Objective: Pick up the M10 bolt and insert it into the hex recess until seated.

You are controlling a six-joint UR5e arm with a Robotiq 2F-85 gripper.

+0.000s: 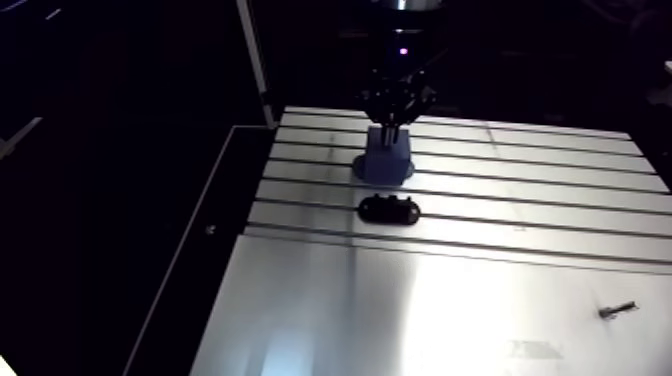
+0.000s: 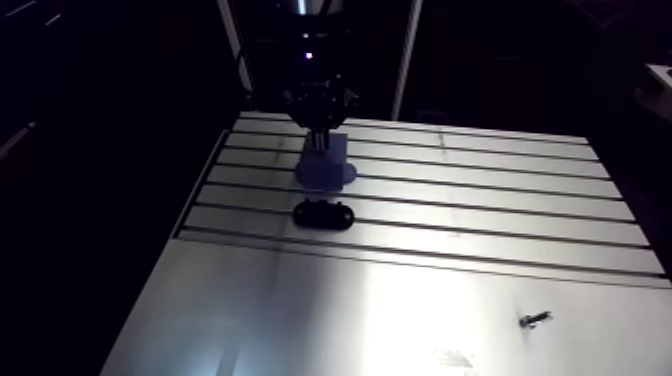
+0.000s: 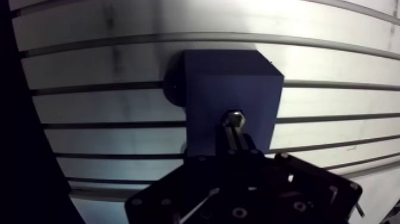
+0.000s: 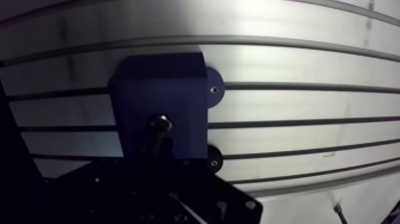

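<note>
A dark blue block (image 3: 229, 80) stands on the slotted aluminium table (image 1: 520, 180), fixed by round ears at its foot. In the wrist view the M10 bolt (image 3: 233, 119) points hex head first at the block's top face, its shank running back between the dark fingers. My gripper (image 3: 237, 149) is shut on the bolt, directly above the block. The arm view shows the gripper (image 1: 397, 112) hanging just over the block (image 1: 385, 162). The hex recess is hidden under the bolt head, and I cannot tell whether the head touches the block.
A black oblong part (image 1: 388, 209) lies one slot nearer than the block. A small loose screw (image 1: 617, 310) rests on the smooth plate at the near right. The table's left edge (image 1: 215, 210) runs well clear of the block.
</note>
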